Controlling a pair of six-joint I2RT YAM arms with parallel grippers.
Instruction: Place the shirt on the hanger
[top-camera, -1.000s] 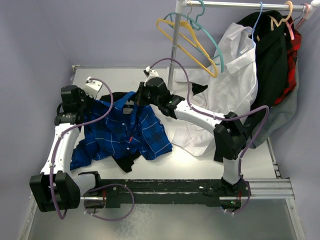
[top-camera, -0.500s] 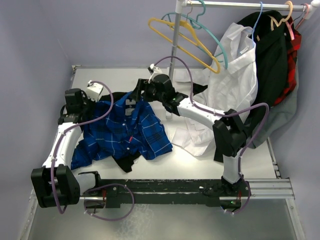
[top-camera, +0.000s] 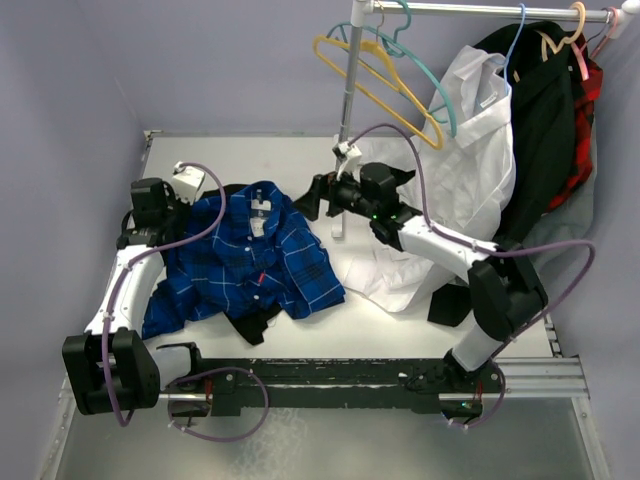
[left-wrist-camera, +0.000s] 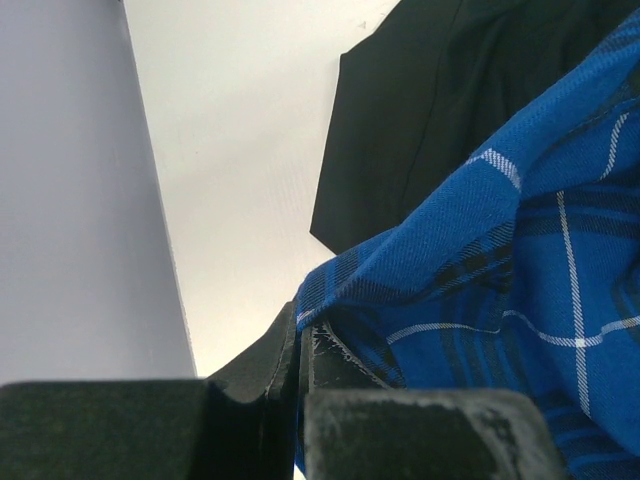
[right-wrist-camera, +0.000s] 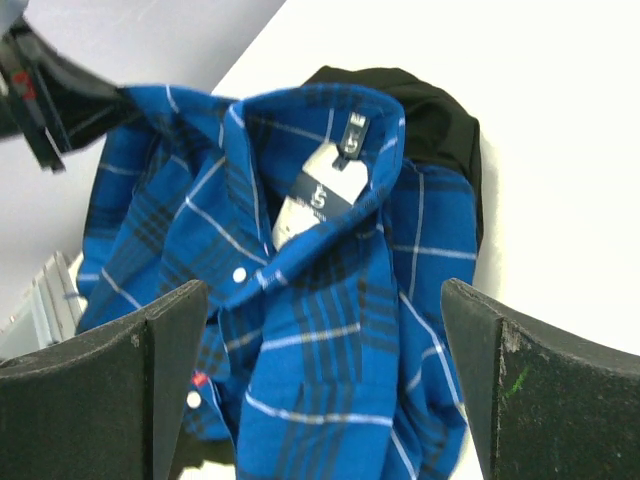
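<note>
The blue plaid shirt (top-camera: 250, 262) lies crumpled on the table, collar and white neck label (right-wrist-camera: 320, 190) facing up. My left gripper (top-camera: 172, 218) is shut on the shirt's left edge (left-wrist-camera: 300, 325); a fold of blue cloth comes out from between its jaws. My right gripper (top-camera: 313, 197) hovers just right of the collar, open wide, with nothing between its fingers (right-wrist-camera: 322, 295). In the right wrist view the shirt (right-wrist-camera: 300, 340) lies beyond it. The teal hanger (top-camera: 428, 82) hangs by its hook on the rail at the top, behind a yellow hanger (top-camera: 372, 82).
A black garment (top-camera: 255, 322) lies partly under the shirt (left-wrist-camera: 430, 100). A white shirt (top-camera: 470, 130) and dark clothes (top-camera: 545, 110) hang from the rail and drape onto the table's right side. The rail's upright post (top-camera: 346, 110) stands just behind my right gripper.
My right gripper opened, let go of the shirt's collar and drew back to the right. The collar settled on the table. The hangers swung slightly.
</note>
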